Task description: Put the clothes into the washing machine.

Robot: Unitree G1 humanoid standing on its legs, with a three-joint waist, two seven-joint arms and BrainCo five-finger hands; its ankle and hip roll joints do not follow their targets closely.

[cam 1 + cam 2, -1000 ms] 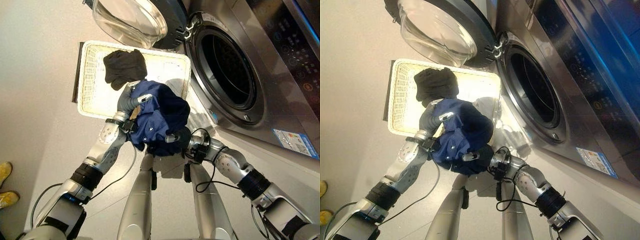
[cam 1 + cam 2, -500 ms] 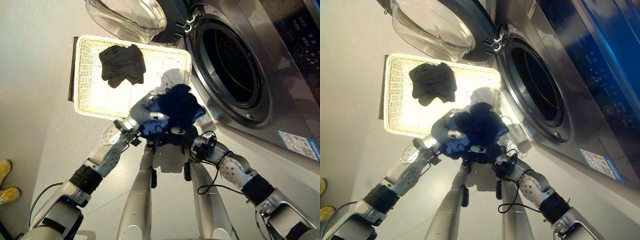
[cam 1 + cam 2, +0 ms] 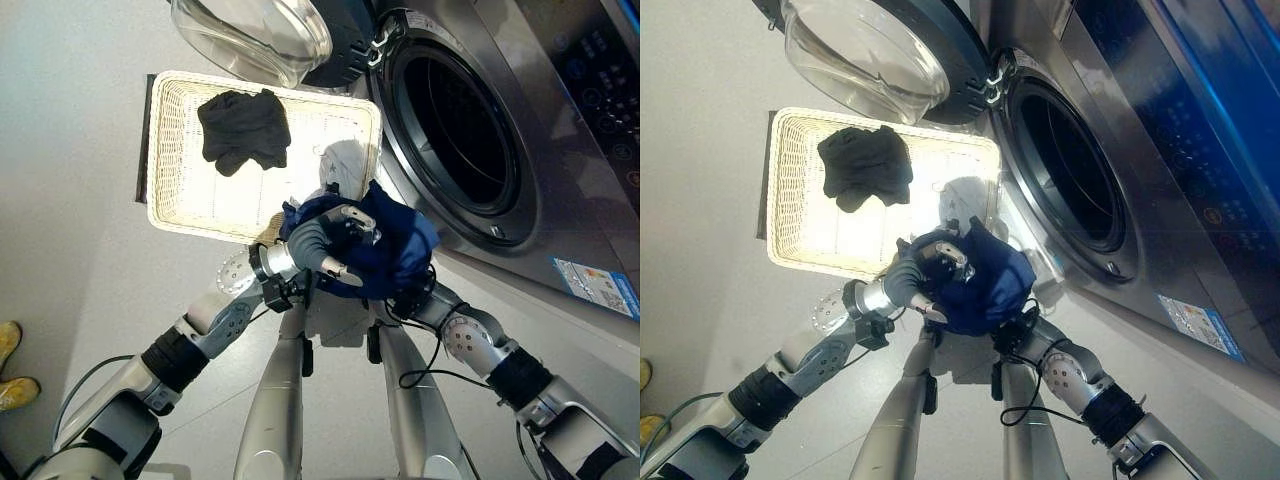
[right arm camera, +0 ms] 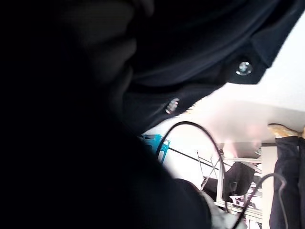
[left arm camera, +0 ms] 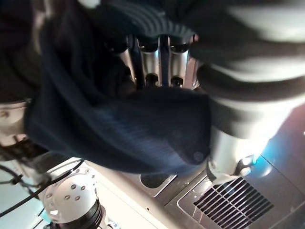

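While a blue-and-white label [image 3: 592, 286] sticks to the washing machine's [image 3: 560, 190] steel front, its print is too small to read, as are the pale marks on the dark control panel [image 3: 600, 70]. Between both hands, just outside the round drum opening [image 3: 462, 125], hangs a bunched navy garment [image 3: 395, 250] with small metal snaps. The left hand [image 3: 318, 245] has its fingers curled into the soft cloth, clenching it. The right hand [image 3: 412, 300] is buried under the bundle, so I cannot tell how its fingers lie. Behind them on the pale floor [image 3: 70, 150] sits a cream woven basket [image 3: 170, 170], rectangular, with a crumpled black garment [image 3: 243, 128] inside. The glass-bowled door [image 3: 255, 35] stands swung open above the basket. Yellow shoes [image 3: 12, 365] show at the floor's edge.
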